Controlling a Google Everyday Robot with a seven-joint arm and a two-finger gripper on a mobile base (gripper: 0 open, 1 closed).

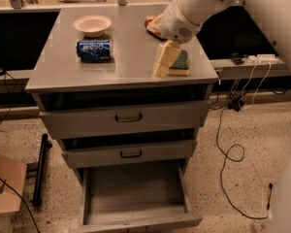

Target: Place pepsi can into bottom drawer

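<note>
The pepsi can [93, 49], dark blue with white lettering, lies on its side on the left part of the grey cabinet top [126, 57]. My gripper [163, 61], cream-coloured, hangs over the right part of the top. It is well to the right of the can and apart from it, and holds nothing that I can see. The bottom drawer [133, 191] is pulled open, and its plain grey floor is bare. The two upper drawers with black handles are closed.
A white bowl [92, 24] stands behind the can. A green and yellow sponge-like object [180, 64] lies just right of the gripper. A red-orange object [151, 23] is partly hidden behind the arm. Cables [230, 149] lie on the floor at right, and a cardboard box [5, 186] at left.
</note>
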